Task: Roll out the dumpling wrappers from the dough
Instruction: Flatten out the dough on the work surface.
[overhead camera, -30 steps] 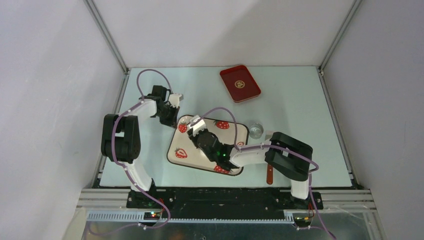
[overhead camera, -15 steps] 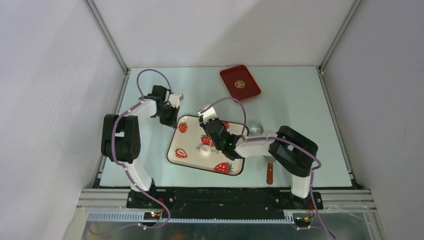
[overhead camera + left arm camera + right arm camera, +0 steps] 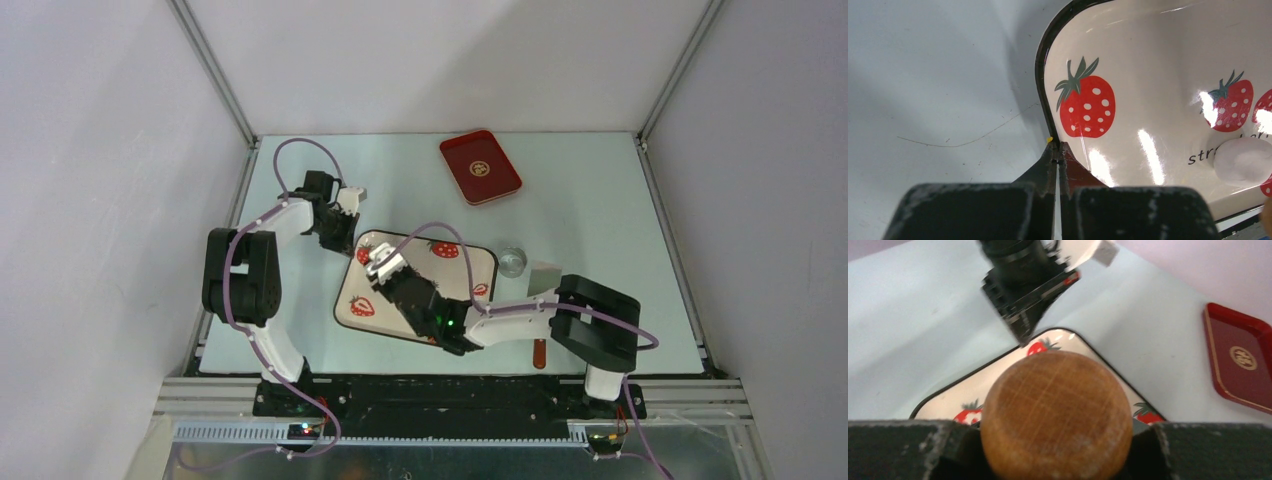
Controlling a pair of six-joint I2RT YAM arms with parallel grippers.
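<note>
A white tray with printed strawberries (image 3: 470, 262) lies mid-table. My left gripper (image 3: 345, 245) is shut on the rim of its far-left corner (image 3: 1044, 100), fingertips pinched together there (image 3: 1057, 147). My right gripper (image 3: 385, 268) hovers over the tray's left half, shut on a wooden rolling pin (image 3: 1055, 415) whose round end fills the right wrist view between the dark fingers (image 3: 898, 450). A small white lump of dough (image 3: 1243, 161) rests on the tray in the left wrist view. In the top view the right arm hides it. No flat wrappers show.
A red tray (image 3: 481, 166) sits at the back, also in the right wrist view (image 3: 1240, 360). A small silvery cup (image 3: 512, 260) stands just right of the strawberry tray. A brown-handled tool (image 3: 540, 353) lies near the front edge by the right arm.
The right gripper with the rolling pin swung out toward the tray's far middle, then back to the near left; the dough, exposed half a second ago, is covered again. The left arm stayed put.
</note>
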